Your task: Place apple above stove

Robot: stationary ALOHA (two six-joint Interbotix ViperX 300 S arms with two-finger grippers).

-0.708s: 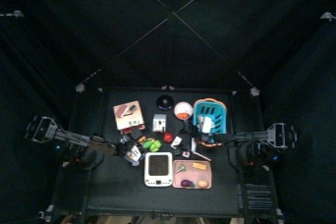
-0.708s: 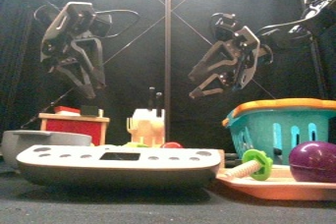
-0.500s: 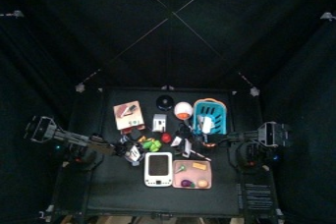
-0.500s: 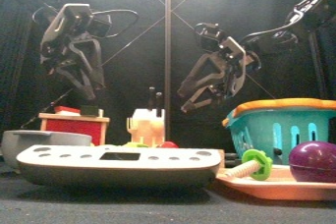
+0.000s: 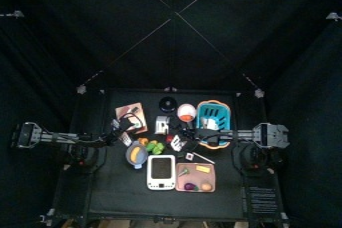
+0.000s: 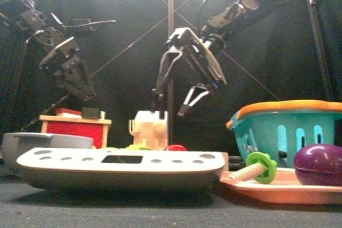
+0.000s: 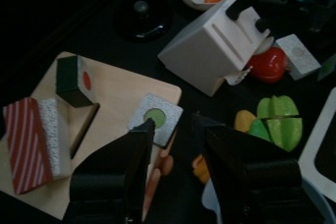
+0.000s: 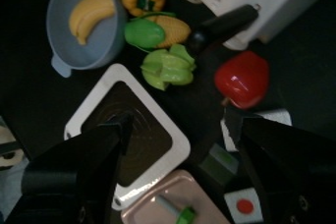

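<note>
The apple (image 8: 241,79) is small, red and round. It lies on the table next to a white knife block (image 7: 217,41) and also shows in the left wrist view (image 7: 266,65) and low in the front view (image 6: 175,148). The stove (image 5: 160,172) is a flat white panel at the table's front, near and wide in the front view (image 6: 120,165); its rim shows in the right wrist view (image 8: 98,100). My right gripper (image 8: 197,144) is open and empty, hanging above the table's middle (image 6: 174,102) over the apple and stove edge. My left gripper (image 7: 184,154) is open and empty above a wooden board.
A grey-blue bowl (image 8: 92,17) holds a banana, with green and yellow toy foods beside it. A wooden board (image 7: 53,130) carries sushi pieces. A teal basket (image 6: 287,127) stands at the right, and a brown tray (image 6: 287,184) with a purple piece lies in front of it.
My right gripper has swung left from near the basket to above the table's middle. My left arm has drawn back from above the bowl to the wooden board.
</note>
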